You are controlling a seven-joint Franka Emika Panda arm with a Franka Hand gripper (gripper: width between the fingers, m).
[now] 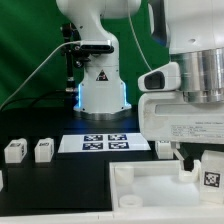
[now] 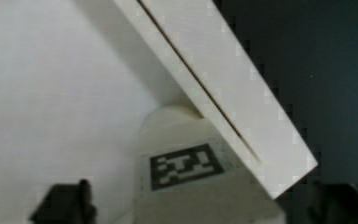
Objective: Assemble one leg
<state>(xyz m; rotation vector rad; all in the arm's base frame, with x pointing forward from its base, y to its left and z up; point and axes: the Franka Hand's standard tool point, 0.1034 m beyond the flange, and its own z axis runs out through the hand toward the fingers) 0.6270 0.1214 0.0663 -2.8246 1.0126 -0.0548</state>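
Note:
My gripper [image 1: 207, 160] is at the exterior view's right, low over the large white tray-like piece [image 1: 150, 192]. It is starting to close around a leg [image 1: 210, 177], a small white block with a marker tag, which is upright at the tray's near right corner. In the wrist view the leg [image 2: 190, 165] shows its tag between my two dark fingertips [image 2: 64, 205], with the tray's raised rim [image 2: 220, 85] running past it. I cannot tell if the leg touches the tray. Three more legs stand on the black table at the left [image 1: 14, 150] [image 1: 43, 149].
The marker board [image 1: 105, 142] lies flat in front of the arm's white base [image 1: 100, 90]. A green backdrop is behind. The tray fills the front right of the table.

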